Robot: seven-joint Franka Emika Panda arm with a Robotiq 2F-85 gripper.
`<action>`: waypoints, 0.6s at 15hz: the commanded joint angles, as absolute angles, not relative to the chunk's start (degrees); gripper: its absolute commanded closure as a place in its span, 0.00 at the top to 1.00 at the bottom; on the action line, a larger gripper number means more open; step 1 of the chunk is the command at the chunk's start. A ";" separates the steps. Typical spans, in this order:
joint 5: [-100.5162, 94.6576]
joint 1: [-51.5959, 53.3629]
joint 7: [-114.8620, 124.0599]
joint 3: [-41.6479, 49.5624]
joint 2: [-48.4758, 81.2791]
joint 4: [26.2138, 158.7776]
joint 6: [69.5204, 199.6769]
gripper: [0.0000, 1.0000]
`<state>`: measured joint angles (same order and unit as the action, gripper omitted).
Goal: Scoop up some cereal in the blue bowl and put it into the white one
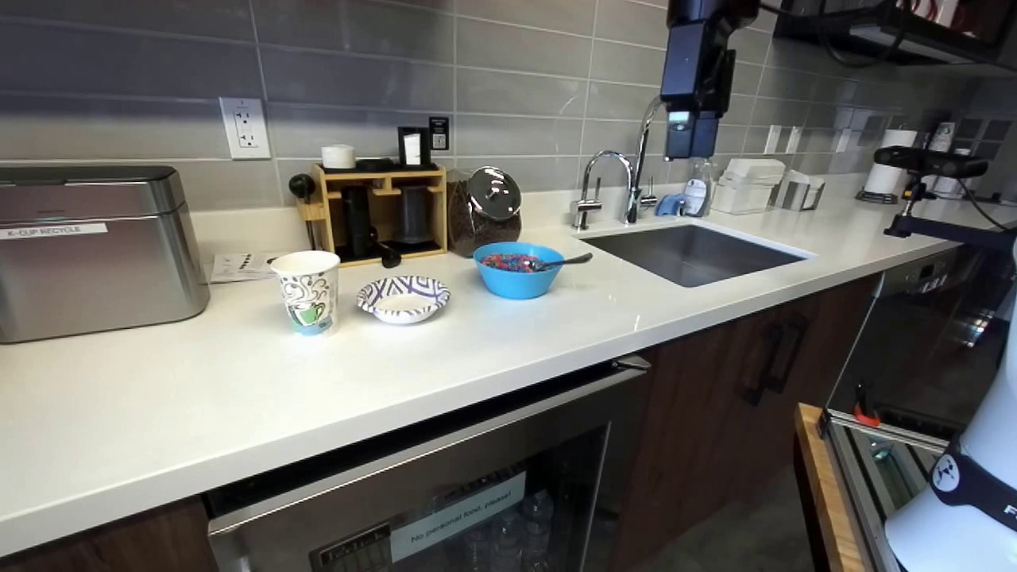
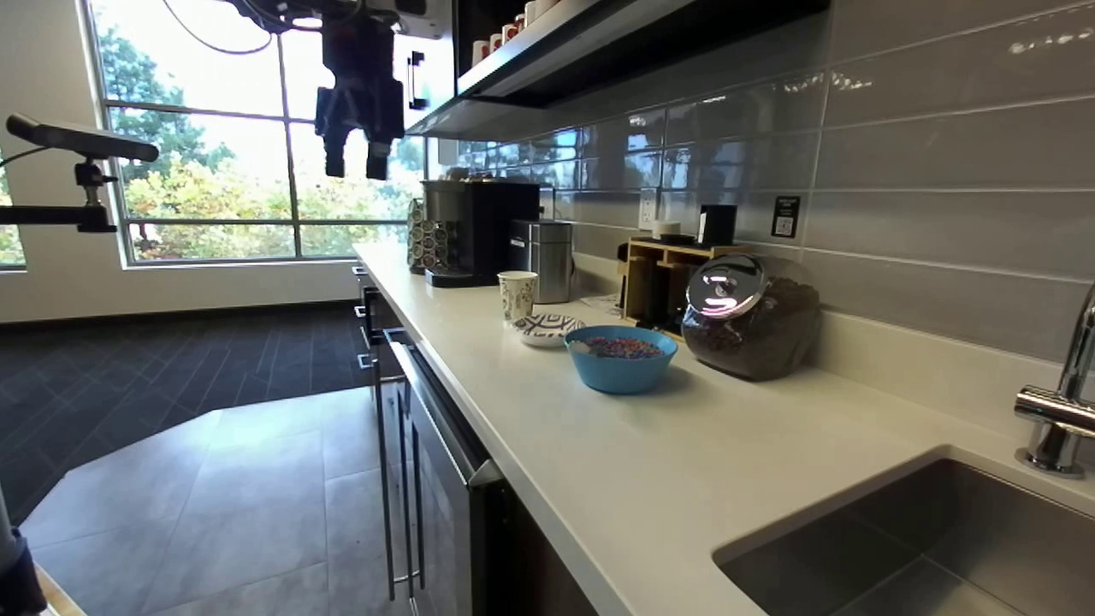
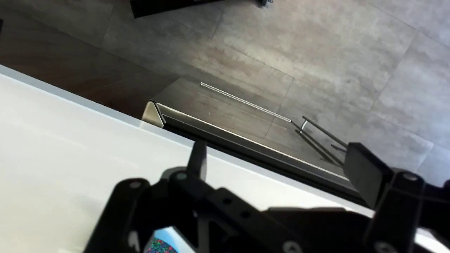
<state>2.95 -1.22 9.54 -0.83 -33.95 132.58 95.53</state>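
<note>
Your gripper (image 2: 356, 164) hangs high and empty, jaws apart, presumably for the spoon (image 1: 574, 260), which rests in the cereal (image 1: 507, 262) of the blue bowl (image 1: 515, 284), handle sticking out, likely for easy grasping. Farther on, near that bowl, sits the white bowl (image 1: 403, 304), probably for a short carry.

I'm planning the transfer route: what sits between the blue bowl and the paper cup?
The white patterned bowl sits between the blue bowl and the paper cup; both exterior views show it.
</note>
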 commanded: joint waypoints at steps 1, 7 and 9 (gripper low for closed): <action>7.98 -4.02 8.55 4.59 -32.80 137.06 104.76 1.00; 21.55 -6.55 2.04 14.22 -25.77 141.94 119.56 1.00; 26.31 -6.72 -1.25 17.03 -21.95 142.10 122.13 1.00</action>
